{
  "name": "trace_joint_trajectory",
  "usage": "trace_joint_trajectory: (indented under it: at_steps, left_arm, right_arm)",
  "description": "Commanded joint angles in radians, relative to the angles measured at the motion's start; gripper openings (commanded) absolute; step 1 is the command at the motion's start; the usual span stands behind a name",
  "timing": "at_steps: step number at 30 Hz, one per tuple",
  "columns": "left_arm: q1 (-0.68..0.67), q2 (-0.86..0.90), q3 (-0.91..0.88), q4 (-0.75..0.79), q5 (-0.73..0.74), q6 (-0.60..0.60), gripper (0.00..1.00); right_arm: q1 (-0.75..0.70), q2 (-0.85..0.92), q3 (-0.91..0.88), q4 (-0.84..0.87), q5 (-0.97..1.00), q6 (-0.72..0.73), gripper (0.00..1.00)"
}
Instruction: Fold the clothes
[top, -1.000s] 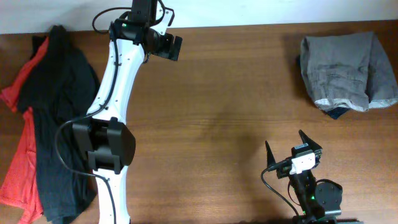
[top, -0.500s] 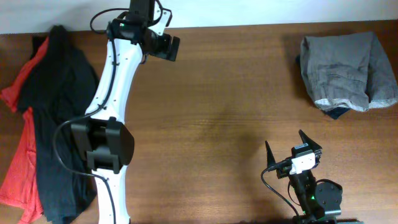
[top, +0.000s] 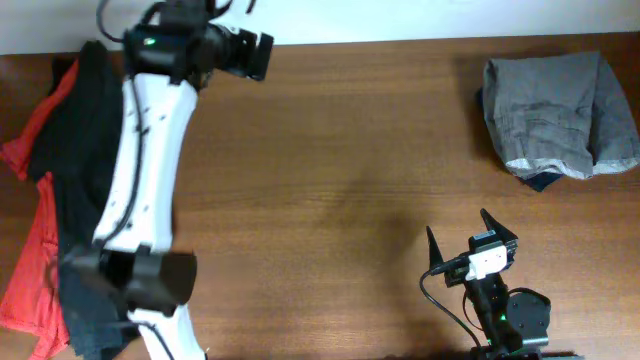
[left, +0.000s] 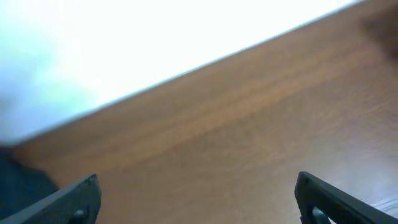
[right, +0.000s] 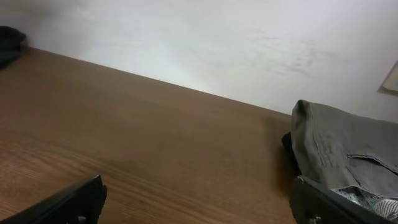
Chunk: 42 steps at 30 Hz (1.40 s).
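The clothes lie in two places. Folded grey-brown shorts (top: 560, 112) rest at the back right on a navy garment (top: 540, 181); the right wrist view shows the shorts (right: 348, 149) at its right edge. A black garment (top: 85, 150) sprawls over a red one (top: 25, 260) at the far left. My left gripper (top: 258, 55) hovers open over bare wood at the table's back edge, right of the black garment; its fingers (left: 74, 202) stand wide apart with nothing between them. My right gripper (top: 468, 236) stays open and empty near the front right.
The wooden table (top: 350, 200) meets a white wall (left: 124, 43) along its back edge. My left arm's white links (top: 135, 180) stretch over the black garment. The right arm's base (top: 505, 315) sits at the front edge.
My left arm has swung left, so it lies over the black garment, and its gripper has shifted slightly left along the back edge. The right arm and the shorts have not moved.
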<state>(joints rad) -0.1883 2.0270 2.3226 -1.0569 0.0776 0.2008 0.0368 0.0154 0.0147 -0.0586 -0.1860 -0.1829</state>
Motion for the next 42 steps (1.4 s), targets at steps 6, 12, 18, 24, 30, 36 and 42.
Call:
trace_joint_trajectory:
  at_steps: [6, 12, 18, 24, 30, 36, 42]
  left_arm:
    - [0.021, -0.282, -0.444, 0.379, 0.040, 0.040, 0.99]
    - [0.032, -0.505, -0.898, 0.671, 0.006, 0.040, 0.99]
    - [0.076, -0.781, -1.369, 0.861, 0.003, 0.040, 0.99]
    - [0.082, -1.036, -1.723, 1.089, 0.003, 0.040, 0.99]
    - [0.082, -1.301, -2.009, 1.263, 0.003, 0.040, 0.99]
    - [0.082, -1.540, -2.150, 1.266, -0.003, 0.040, 0.99]
    - [0.106, -1.675, -2.225, 1.266, -0.010, 0.026, 0.99]
  right_arm:
    - [-0.005, -0.012, -0.009, 0.003, -0.016, 0.008, 0.99]
    - [-0.005, -0.012, -0.009, 0.003, -0.016, 0.008, 0.99]
    - [-0.005, -0.012, -0.009, 0.003, -0.016, 0.008, 0.98]
    - [-0.005, -0.010, -0.009, 0.003, -0.016, 0.008, 0.98]
    - [-0.005, -0.009, -0.009, 0.003, -0.016, 0.008, 0.98]
    - [-0.005, -0.009, -0.009, 0.003, -0.016, 0.008, 0.99]
    - [-0.005, -0.009, -0.009, 0.003, -0.016, 0.008, 0.99]
